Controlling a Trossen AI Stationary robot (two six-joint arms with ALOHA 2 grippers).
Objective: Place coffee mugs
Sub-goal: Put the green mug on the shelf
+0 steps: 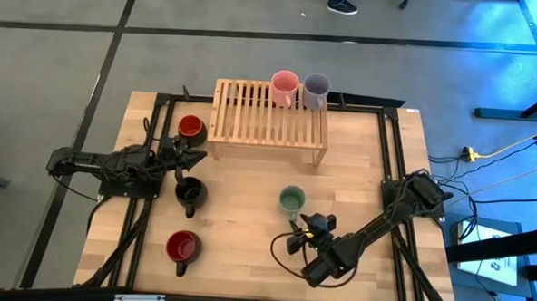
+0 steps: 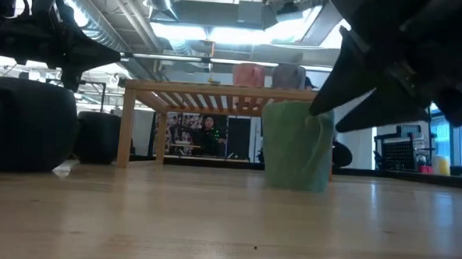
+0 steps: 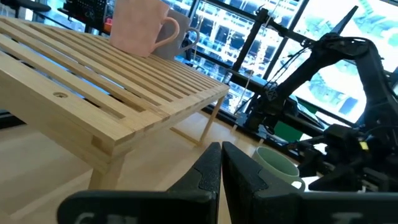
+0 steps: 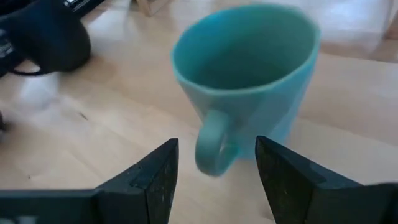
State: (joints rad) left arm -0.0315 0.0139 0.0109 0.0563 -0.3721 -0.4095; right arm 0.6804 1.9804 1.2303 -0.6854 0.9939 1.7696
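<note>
Nearest the table's front edge, a dark red mug (image 1: 182, 247) stands upright on the wooden table (image 1: 246, 249), handle toward the front. To its right, the right gripper (image 1: 303, 235) hangs low over the tabletop with its fingers (image 4: 155, 177) spread apart; in the right wrist view the handle of the green mug (image 4: 245, 87) lies in the gap between them, touched by neither. The green mug (image 1: 292, 201) stands upright just beyond the gripper, near the table's middle, in front of the slatted wooden rack (image 1: 268, 123). At about the same depth to the left stands the black mug (image 1: 189, 193), with the left gripper (image 1: 188, 156) just above and behind it. The left gripper (image 3: 221, 165) has its fingers pressed together and grips nothing. Farther back on the left, the orange-red mug (image 1: 190, 127) stands on the table beside the rack's left end. On the rack's far right corner, the pink mug (image 1: 285, 88) and the lavender mug (image 1: 316, 91) stand upright, side by side and nearly touching. Beyond the table, a person's shoe (image 1: 342, 3) shows on the floor
</note>
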